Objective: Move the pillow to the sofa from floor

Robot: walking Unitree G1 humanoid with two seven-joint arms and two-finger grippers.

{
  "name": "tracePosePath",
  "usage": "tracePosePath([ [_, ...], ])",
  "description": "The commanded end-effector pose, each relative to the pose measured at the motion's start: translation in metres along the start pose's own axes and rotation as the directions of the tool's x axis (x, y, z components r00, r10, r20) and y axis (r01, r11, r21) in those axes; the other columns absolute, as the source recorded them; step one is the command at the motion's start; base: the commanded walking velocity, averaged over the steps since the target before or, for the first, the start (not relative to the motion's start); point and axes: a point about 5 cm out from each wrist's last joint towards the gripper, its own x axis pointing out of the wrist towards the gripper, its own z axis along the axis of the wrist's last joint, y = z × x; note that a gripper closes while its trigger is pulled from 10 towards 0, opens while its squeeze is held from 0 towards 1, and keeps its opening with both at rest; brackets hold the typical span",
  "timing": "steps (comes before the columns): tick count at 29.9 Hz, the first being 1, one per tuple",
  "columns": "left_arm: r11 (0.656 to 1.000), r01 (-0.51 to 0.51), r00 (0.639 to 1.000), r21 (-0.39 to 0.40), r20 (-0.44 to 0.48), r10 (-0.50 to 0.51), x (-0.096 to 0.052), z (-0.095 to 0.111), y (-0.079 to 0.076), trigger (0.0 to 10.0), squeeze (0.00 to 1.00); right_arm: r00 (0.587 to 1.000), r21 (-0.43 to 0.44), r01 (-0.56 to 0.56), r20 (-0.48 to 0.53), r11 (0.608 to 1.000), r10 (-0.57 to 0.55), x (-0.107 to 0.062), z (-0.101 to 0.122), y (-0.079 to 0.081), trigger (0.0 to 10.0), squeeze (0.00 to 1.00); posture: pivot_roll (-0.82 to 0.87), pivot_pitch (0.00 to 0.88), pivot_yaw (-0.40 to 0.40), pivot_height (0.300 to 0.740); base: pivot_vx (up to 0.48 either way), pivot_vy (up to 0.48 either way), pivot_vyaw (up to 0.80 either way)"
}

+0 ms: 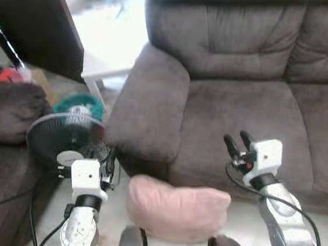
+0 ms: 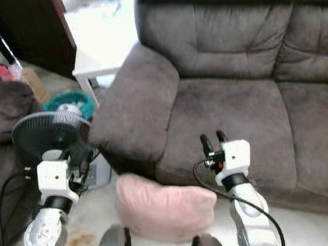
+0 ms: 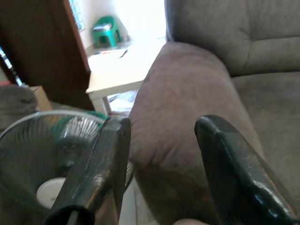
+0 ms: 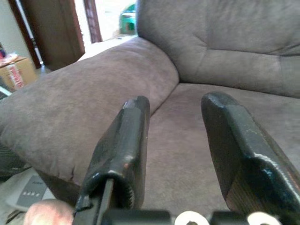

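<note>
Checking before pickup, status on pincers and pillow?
Left pincer and right pincer open, empty, raised. Pink pillow on floor against sofa front. Fan beside left arm.

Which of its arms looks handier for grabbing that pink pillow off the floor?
Probably either; the pink pillow lies between them. The left claw, open, sits slightly lower and nearer than the right claw, raised over the sofa seat.

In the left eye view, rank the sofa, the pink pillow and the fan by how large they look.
1. Sofa, by far.
2. Pillow.
3. Fan, close to the pillow in apparent size, and partly hidden by the left gripper.
</note>
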Motion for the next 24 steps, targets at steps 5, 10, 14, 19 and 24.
tracePosePath([
  [5,1.0,-0.003,1.0,0.005,0.006,0.003,0.0007,0.0022,0.001,10.0,0.0,1.0,0.007,-0.006,-0.004,1.0,0.007,-0.0002,-0.0001,0.0014,10.0,0.0,0.17,0.12,-0.031,0.646,0.0,0.0,0.0],
  [10,1.0,-0.001,1.0,0.003,0.002,0.001,0.0009,0.0014,0.0012,10.0,0.0,1.0,0.008,-0.006,-0.006,1.0,0.006,0.0006,-0.0004,0.0017,10.0,0.0,0.17,0.12,-0.03,0.646,0.0,0.0,0.0],
  [14,1.0,0.001,1.0,0.002,0.0,-0.001,0.001,0.0008,0.0006,10.0,0.0,1.0,0.009,-0.003,-0.007,1.0,0.003,0.0006,0.0001,0.002,10.0,0.0,0.17,0.12,-0.03,0.646,0.0,0.0,0.0],
  [19,1.0,0.001,1.0,0.003,-0.001,-0.001,0.001,0.0008,0.0011,10.0,0.0,1.0,0.008,0.002,-0.018,1.0,-0.002,0.0013,-0.0012,0.0017,10.0,0.0,0.17,0.121,-0.029,0.646,0.0,0.0,0.0],
  [24,1.0,0.001,1.0,0.003,-0.001,-0.001,0.001,0.0006,0.001,10.0,0.0,1.0,0.005,0.007,-0.023,1.0,-0.007,0.0024,-0.0012,0.0005,10.0,0.0,0.17,0.12,-0.028,0.622,0.0,0.0,0.0],
])
